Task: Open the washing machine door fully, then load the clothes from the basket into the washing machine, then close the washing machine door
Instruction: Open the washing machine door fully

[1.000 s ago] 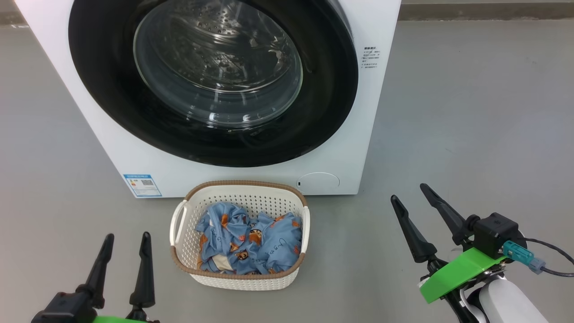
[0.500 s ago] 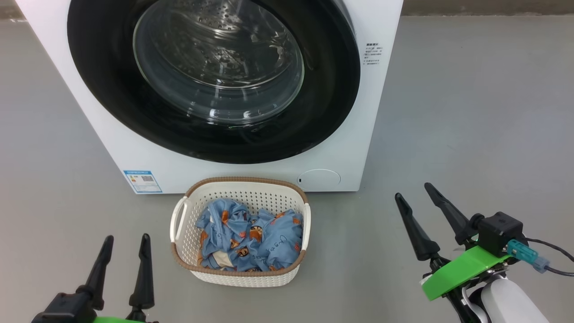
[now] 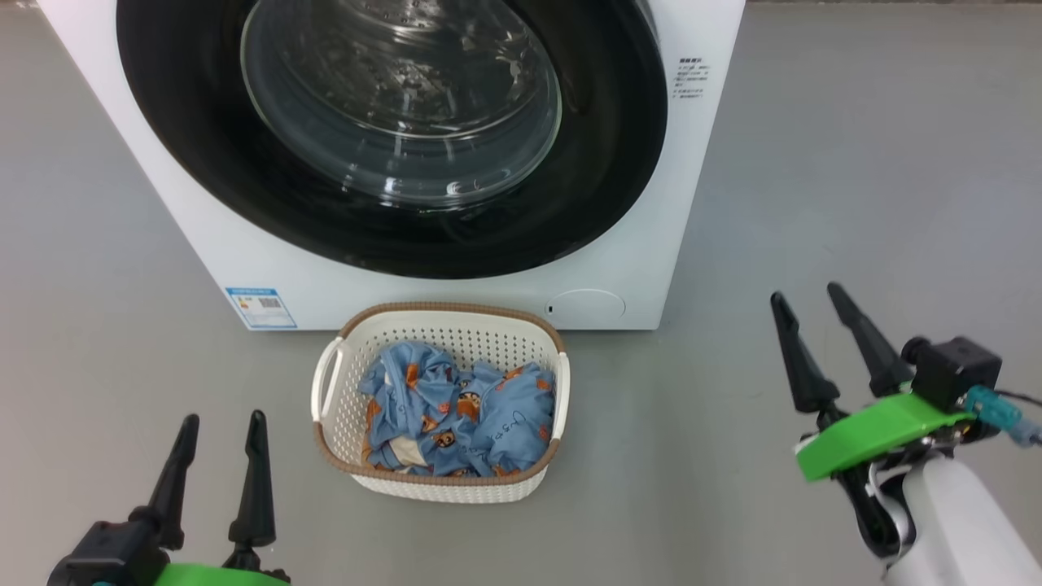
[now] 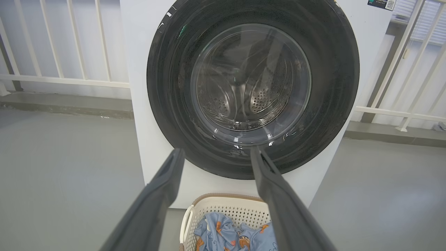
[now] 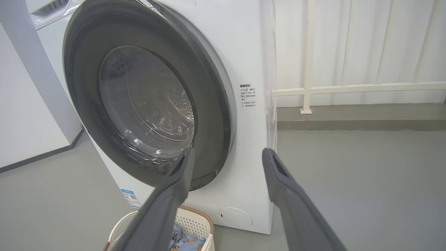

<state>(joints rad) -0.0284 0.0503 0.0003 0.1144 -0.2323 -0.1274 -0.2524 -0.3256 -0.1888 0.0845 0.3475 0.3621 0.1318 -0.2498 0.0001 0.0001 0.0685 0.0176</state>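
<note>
While washing machine door (image 3: 203, 163) sits shut against white washing machine (image 3: 244, 260), steel drum (image 3: 391, 49) shows through glass bowl (image 3: 423, 175). Blue sticker (image 3: 260, 307) on machine front, left of basket (image 3: 452, 310). Basket stands on grey floor (image 3: 814, 163) just before machine, below door. Clothes (image 3: 464, 411), blue with bear print, cream patch among them, lie crumpled inside basket. Left gripper (image 3: 224, 417) hovers lower left of basket, fingers (image 3: 172, 480) spread, empty. Right gripper (image 3: 806, 291) hovers well right of basket, fingers likewise apart, holding nothing.

1 washer (image 3: 236, 244), 1 bskt (image 3: 446, 488)
</note>
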